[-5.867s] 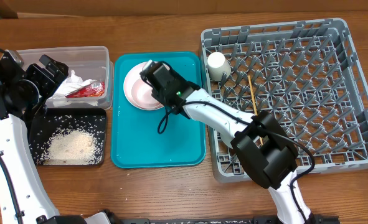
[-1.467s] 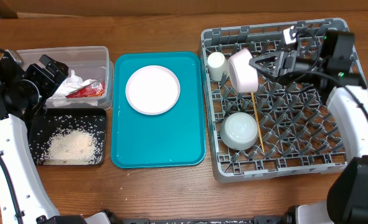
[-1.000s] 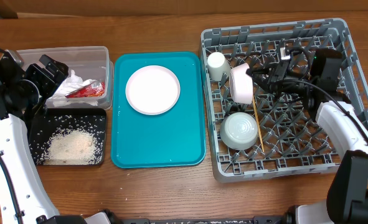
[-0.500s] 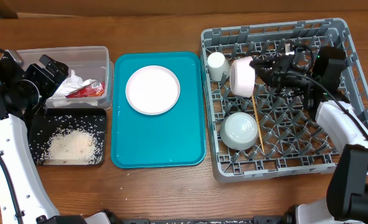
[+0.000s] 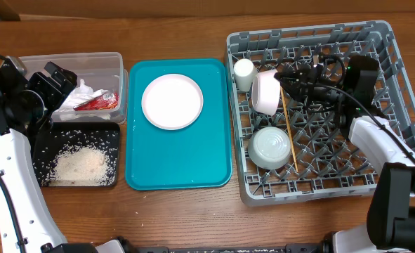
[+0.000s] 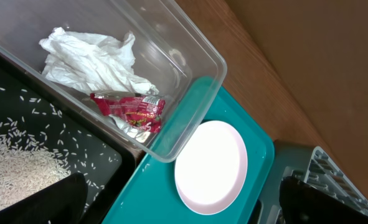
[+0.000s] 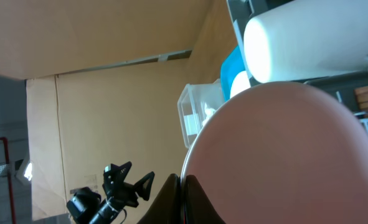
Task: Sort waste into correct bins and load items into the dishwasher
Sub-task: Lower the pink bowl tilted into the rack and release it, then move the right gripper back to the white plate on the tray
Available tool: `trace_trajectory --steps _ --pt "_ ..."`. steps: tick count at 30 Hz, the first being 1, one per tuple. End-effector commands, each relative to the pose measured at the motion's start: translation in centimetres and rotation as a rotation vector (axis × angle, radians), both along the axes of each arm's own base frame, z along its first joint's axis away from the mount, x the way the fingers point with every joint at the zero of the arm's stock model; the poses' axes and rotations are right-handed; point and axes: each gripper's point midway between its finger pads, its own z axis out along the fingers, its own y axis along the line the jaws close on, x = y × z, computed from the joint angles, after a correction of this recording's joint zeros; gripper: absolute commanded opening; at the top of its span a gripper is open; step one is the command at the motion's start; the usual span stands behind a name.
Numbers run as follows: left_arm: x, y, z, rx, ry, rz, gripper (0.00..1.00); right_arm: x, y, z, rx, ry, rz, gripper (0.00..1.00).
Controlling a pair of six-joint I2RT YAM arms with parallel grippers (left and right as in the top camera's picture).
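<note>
My right gripper is shut on the rim of the small pink bowl, which stands on its side over the grey dishwasher rack, next to the white cup. In the right wrist view the pink bowl fills the frame, its rim pinched by the right gripper, with the cup beyond. A grey-green bowl and a chopstick lie in the rack. The pale pink plate sits on the teal tray. My left gripper hangs open and empty over the bins.
The clear tub holds the red-and-white wrapper and white tissue. The black tray holds loose rice. In the left wrist view the plate lies between the wide-apart fingers.
The right gripper rose with the pink bowl and carried it rightwards from the tray to over the rack. The left arm has not moved.
</note>
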Motion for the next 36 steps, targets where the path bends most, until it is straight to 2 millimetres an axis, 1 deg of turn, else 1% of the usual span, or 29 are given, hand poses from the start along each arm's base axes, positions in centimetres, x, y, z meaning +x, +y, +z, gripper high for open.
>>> trace_trajectory --steps 1,5,10,12,14,17,19,22,24,26,29,32,34,36 --pt "0.3 -0.1 1.0 0.006 -0.023 0.000 1.00 0.5 -1.2 -1.5 -0.062 -0.020 -0.043 0.04" --pt "0.3 -0.1 1.0 0.007 -0.024 0.001 1.00 0.6 -2.5 -1.9 -0.120 -0.087 -0.048 0.06" --pt "0.3 -0.1 1.0 0.007 -0.024 0.001 1.00 0.6 -4.8 -2.6 -0.163 -0.107 -0.078 0.15" --pt "0.3 -0.1 1.0 0.006 -0.023 0.001 1.00 0.5 -5.7 -2.9 -0.176 -0.104 -0.091 0.22" --pt "0.3 -0.1 1.0 0.006 -0.023 0.001 1.00 0.4 -6.7 -3.2 -0.191 -0.104 -0.102 0.32" --pt "0.3 -0.1 1.0 0.006 -0.024 0.000 1.00 0.4 -8.1 -3.5 -0.210 -0.115 -0.126 0.44" --pt "0.3 -0.1 1.0 0.007 -0.024 0.001 1.00 0.4 -9.3 -3.5 -0.219 -0.118 -0.150 0.49" --pt "0.3 -0.1 1.0 0.007 -0.023 0.000 1.00 0.5 -11.2 -3.1 -0.228 -0.126 -0.193 0.50" --pt "0.3 -0.1 1.0 0.007 -0.024 0.001 1.00 0.4 -12.0 -2.6 -0.245 -0.144 -0.206 0.49" --pt "0.3 -0.1 1.0 0.006 -0.023 0.000 1.00 0.3 -12.4 -1.9 -0.269 -0.157 -0.206 0.49" --pt "0.3 -0.1 1.0 0.006 -0.024 0.000 1.00 0.4 -12.7 -0.8 -0.348 -0.154 -0.207 0.50" --pt "0.3 -0.1 1.0 0.006 -0.023 0.001 1.00 0.5 -12.7 0.4 -0.508 -0.131 -0.191 0.49" --pt "0.3 -0.1 1.0 0.006 -0.024 0.000 1.00 0.5 -12.0 1.5 -0.631 -0.122 -0.153 0.49" --pt "0.3 -0.1 1.0 0.007 -0.024 0.001 1.00 0.5 -10.2 3.1 -0.763 -0.136 -0.092 0.49"
